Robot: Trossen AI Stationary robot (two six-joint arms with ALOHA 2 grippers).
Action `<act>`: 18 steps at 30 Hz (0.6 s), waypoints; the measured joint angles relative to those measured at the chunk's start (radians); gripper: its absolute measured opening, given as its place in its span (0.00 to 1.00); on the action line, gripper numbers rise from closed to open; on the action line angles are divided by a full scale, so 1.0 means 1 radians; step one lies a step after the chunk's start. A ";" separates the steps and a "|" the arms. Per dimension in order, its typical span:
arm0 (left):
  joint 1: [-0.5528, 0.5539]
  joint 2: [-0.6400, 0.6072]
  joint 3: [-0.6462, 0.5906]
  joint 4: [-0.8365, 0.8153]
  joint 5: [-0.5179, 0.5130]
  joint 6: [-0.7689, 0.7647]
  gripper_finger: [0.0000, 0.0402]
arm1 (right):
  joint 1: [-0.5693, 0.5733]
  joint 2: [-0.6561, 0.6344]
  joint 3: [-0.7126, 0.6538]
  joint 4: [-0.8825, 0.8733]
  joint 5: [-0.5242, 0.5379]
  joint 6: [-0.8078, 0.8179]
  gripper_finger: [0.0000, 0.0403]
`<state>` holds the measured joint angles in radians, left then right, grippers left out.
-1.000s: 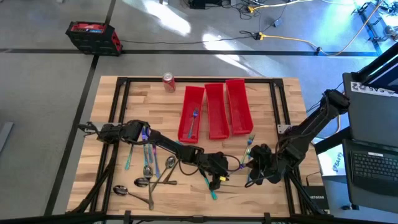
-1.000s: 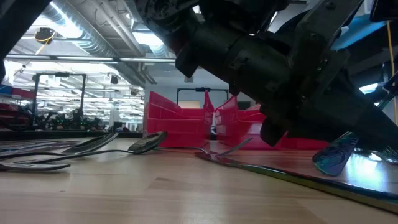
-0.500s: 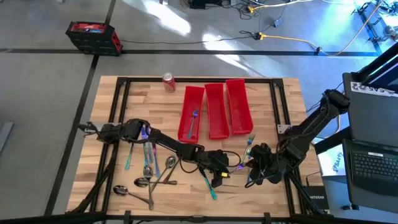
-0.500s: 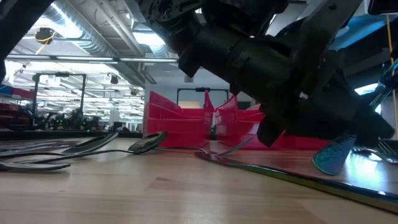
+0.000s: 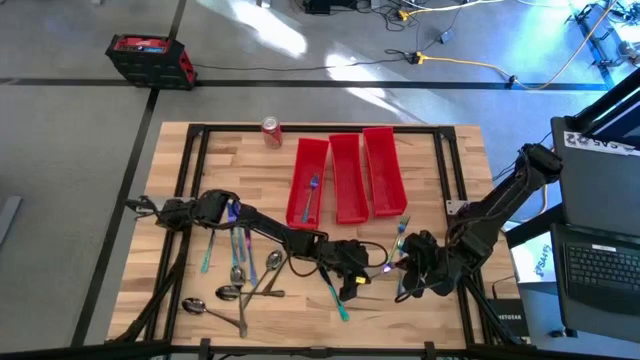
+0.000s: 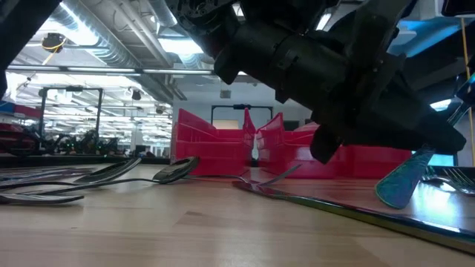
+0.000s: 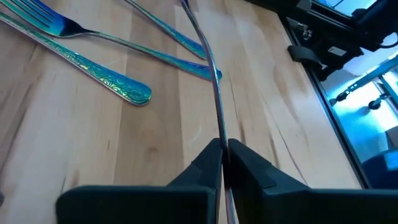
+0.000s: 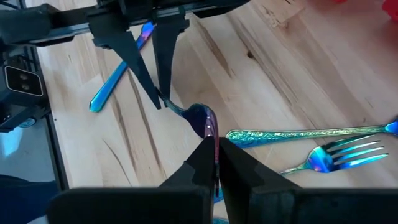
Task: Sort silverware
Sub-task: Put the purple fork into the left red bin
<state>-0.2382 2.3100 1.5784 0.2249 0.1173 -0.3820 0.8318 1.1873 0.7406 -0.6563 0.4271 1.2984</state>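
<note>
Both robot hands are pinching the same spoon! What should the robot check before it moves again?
1. Left end effector shut on the spoon handle: ok.
2. Right end effector shut on the spoon's bowl: ok.
3. Only one end effector holding before carrying it off: not ok, both grip it.
4. Spoon lifted off the table: ok.
5. Red bins open on top: ok; one holds a fork.

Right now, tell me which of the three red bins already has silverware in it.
The left bin, the one nearest the soda can. One blue fork lies along its floor; the middle bin and right bin show only bare red bottoms.
</note>
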 joint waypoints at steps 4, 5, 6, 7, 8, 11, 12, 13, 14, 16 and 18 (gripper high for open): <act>0.003 0.000 0.000 0.000 0.002 -0.001 0.01 | 0.000 0.000 0.000 0.001 0.000 0.000 0.00; 0.003 0.000 0.000 0.000 0.002 -0.001 0.01 | 0.000 0.000 0.000 0.001 0.000 0.000 0.00; 0.003 0.000 0.000 0.000 0.003 0.000 0.01 | 0.000 0.000 0.000 0.002 -0.002 0.000 0.00; 0.003 0.000 0.000 0.000 0.003 0.000 0.00 | 0.000 0.000 0.000 0.003 -0.009 0.000 0.00; 0.003 0.000 0.000 0.000 0.003 0.000 0.00 | 0.000 0.000 0.000 0.004 -0.015 0.000 0.00; 0.003 0.000 0.000 0.000 0.003 0.001 0.00 | 0.000 0.000 0.000 0.004 -0.022 0.000 0.00; 0.003 0.000 0.000 0.000 0.003 0.000 0.00 | -0.001 0.000 0.000 0.004 -0.026 0.000 0.00; 0.003 0.000 0.000 0.000 0.003 0.000 0.00 | -0.001 0.000 0.000 0.004 -0.026 0.000 0.00; 0.003 0.000 0.000 0.000 0.003 0.000 0.00 | -0.001 0.000 0.000 0.004 -0.027 0.000 0.00; 0.003 0.000 0.000 0.000 -0.001 0.001 0.00 | -0.001 -0.004 0.000 0.003 -0.027 0.000 0.00; 0.003 0.000 0.000 0.001 -0.008 0.001 0.00 | -0.001 -0.011 0.000 0.005 -0.027 0.002 0.01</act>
<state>-0.2348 2.3104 1.5784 0.2256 0.1094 -0.3812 0.8310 1.1768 0.7406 -0.6514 0.4000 1.3002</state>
